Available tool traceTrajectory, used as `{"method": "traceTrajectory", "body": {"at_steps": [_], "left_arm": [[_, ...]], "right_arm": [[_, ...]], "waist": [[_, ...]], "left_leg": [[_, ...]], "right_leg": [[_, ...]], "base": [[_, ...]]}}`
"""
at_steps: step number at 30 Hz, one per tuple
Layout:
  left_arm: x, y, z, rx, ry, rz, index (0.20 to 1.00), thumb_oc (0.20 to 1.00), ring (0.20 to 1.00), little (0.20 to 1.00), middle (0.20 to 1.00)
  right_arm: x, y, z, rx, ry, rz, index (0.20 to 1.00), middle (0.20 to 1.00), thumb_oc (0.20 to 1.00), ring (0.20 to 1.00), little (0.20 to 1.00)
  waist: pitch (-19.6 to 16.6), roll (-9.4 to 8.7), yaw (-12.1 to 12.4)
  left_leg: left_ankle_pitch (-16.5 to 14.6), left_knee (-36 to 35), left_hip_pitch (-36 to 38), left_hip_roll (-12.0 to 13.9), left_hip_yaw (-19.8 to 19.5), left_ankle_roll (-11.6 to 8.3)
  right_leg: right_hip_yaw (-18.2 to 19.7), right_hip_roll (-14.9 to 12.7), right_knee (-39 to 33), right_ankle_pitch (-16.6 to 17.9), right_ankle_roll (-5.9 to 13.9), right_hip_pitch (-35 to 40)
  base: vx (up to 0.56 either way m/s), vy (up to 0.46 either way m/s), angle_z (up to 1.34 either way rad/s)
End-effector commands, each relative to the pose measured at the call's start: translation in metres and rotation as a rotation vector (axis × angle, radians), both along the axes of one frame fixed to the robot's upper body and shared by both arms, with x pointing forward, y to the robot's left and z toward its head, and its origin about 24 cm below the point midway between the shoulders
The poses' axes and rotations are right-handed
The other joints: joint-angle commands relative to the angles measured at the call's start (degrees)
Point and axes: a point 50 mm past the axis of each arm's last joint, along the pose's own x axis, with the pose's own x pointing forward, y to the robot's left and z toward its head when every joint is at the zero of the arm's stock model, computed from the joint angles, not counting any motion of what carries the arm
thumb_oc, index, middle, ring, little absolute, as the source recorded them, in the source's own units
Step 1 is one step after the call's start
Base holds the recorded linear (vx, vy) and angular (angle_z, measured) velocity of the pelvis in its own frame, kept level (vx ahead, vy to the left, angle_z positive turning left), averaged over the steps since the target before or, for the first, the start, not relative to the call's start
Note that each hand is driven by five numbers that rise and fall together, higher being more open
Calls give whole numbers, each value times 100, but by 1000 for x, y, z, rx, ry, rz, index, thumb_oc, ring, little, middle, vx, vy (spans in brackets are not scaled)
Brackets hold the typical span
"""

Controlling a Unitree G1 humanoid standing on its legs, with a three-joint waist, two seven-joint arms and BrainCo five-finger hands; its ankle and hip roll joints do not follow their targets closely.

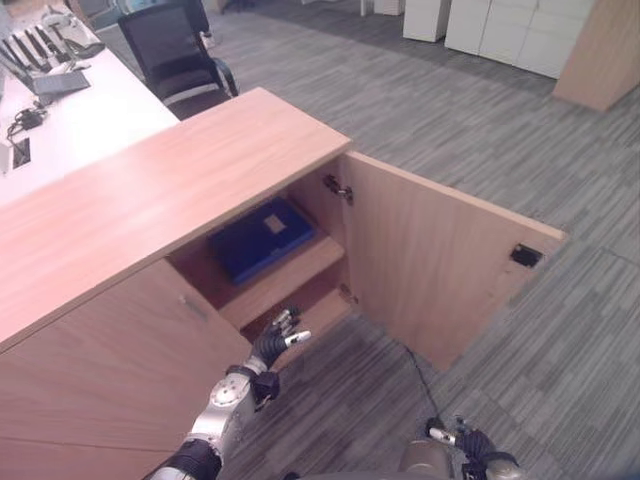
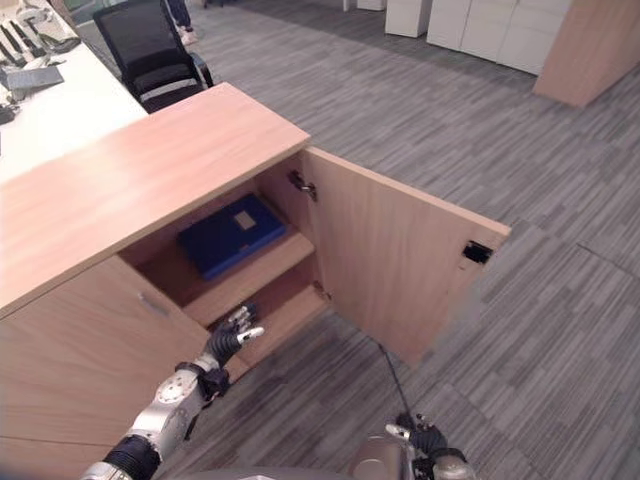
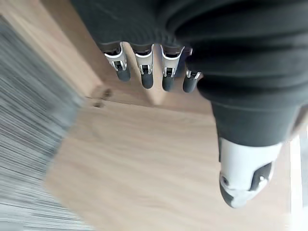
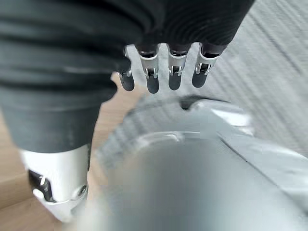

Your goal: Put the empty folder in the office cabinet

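A dark blue folder [image 1: 262, 236] lies flat on the upper shelf inside the wooden office cabinet [image 1: 170, 190], whose right door [image 1: 430, 255] stands swung open. My left hand [image 1: 276, 335] hovers just outside the lower shelf, below the folder, fingers straight and holding nothing; its own wrist view shows the fingers [image 3: 144, 67] spread before bare wood. My right hand [image 1: 470, 440] hangs low near the floor at the bottom of the view, fingers [image 4: 163, 72] relaxed and empty.
The cabinet's left door [image 1: 110, 380] is closed. A black office chair [image 1: 180, 55] and a white desk [image 1: 80, 110] with clutter stand behind the cabinet. White cabinets [image 1: 500, 30] line the far wall. Grey carpet [image 1: 560, 380] stretches to the right.
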Motion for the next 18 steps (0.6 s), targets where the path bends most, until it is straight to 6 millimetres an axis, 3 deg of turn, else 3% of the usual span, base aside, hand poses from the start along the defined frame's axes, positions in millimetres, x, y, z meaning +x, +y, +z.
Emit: {"method": "traceTrajectory", "body": {"at_steps": [1, 2, 3, 5, 7, 8, 10, 12, 13, 15, 16, 18], "left_arm": [[22, 15, 22, 67, -128, -25, 1000, 1000, 1000, 1000, 1000], [10, 23, 11, 78, -75, 8, 1000, 1000, 1000, 1000, 1000], [10, 22, 11, 78, -74, 9, 1000, 1000, 1000, 1000, 1000], [-17, 40, -12, 72, 51, 115, 1000, 1000, 1000, 1000, 1000], [-23, 42, -17, 71, 80, 128, 1000, 1000, 1000, 1000, 1000], [-31, 43, -26, 70, 129, 152, 1000, 1000, 1000, 1000, 1000], [-34, 42, -30, 73, 157, 158, 1000, 1000, 1000, 1000, 1000], [-41, 43, -38, 90, 204, 172, 1000, 1000, 1000, 1000, 1000], [-46, 46, -42, 102, 228, 184, 1000, 1000, 1000, 1000, 1000], [-55, 48, -49, 118, 274, 200, 1000, 1000, 1000, 1000, 1000], [-70, 50, -58, 146, 340, 205, 1000, 1000, 1000, 1000, 1000], [-81, 56, -65, 179, 398, 214, 1000, 1000, 1000, 1000, 1000]], "right_arm": [[0, 15, -5, 28, -6, 8, 1000, 1000, 1000, 1000, 1000], [-5, 11, -5, 15, 19, 8, 1000, 1000, 1000, 1000, 1000], [-5, 11, -5, 14, 19, 8, 1000, 1000, 1000, 1000, 1000], [1, 0, -1, -29, 20, 39, 1000, 1000, 1000, 1000, 1000], [0, -3, -1, -39, 23, 42, 1000, 1000, 1000, 1000, 1000], [0, -7, 1, -51, 21, 39, 1000, 1000, 1000, 1000, 1000], [-1, -10, 2, -57, 16, 29, 1000, 1000, 1000, 1000, 1000], [-3, -15, 3, -67, 11, 5, 1000, 1000, 1000, 1000, 1000], [-1, -17, 5, -70, 3, 1, 1000, 1000, 1000, 1000, 1000], [4, -19, 7, -75, -12, 7, 1000, 1000, 1000, 1000, 1000], [9, -19, 9, -78, -24, 19, 1000, 1000, 1000, 1000, 1000], [15, -16, 10, -68, -44, 24, 1000, 1000, 1000, 1000, 1000]], "waist": [[-51, -526, -139], [-43, -424, -185], [-43, -410, -185], [-25, -187, -183], [-8, -137, -162], [36, -93, -113], [81, -89, -151], [146, -192, -209], [179, -244, -200], [203, -339, -65], [248, -502, 112], [270, -650, 239]], "left_leg": [[-139, 3, -92, -166, -299, -43], [26, 11, -43, 36, -259, -154], [30, 5, -36, 52, -253, -164], [754, 186, -15, 693, 68, -429], [923, 314, -31, 833, 88, -460], [1364, 552, -122, 1041, 127, -513], [1514, 701, -191, 1161, 201, -531], [1576, 1012, -230, 1286, 561, -490], [1499, 1206, -292, 1246, 613, -446], [1221, 1428, -544, 919, 271, -292], [586, 1477, -804, 325, -299, -50], [162, 1388, -987, -105, -616, 88]], "right_leg": [[506, -435, -683, 327, 228, 491], [530, -287, -656, 182, 228, 461], [532, -270, -649, 177, 228, 459], [368, 354, -972, -78, 156, 642], [348, 511, -1024, -168, 85, 702], [244, 700, -1089, -284, -18, 844], [136, 760, -1101, -337, -104, 927], [-63, 772, -1092, -461, -231, 1085], [-90, 808, -1092, -509, -298, 1152], [-52, 880, -1117, -524, -394, 1193], [-41, 850, -1119, -579, -429, 1307], [-39, 843, -1119, -607, -422, 1378]], "base": [[95, -325, -25], [55, -213, -23], [103, -471, -23], [116, -489, -53], [107, -319, -65], [133, -396, -48], [80, -256, -41], [95, -231, 0], [101, -252, 35], [124, -276, 10], [156, -256, -29], [139, -200, -38]]}}
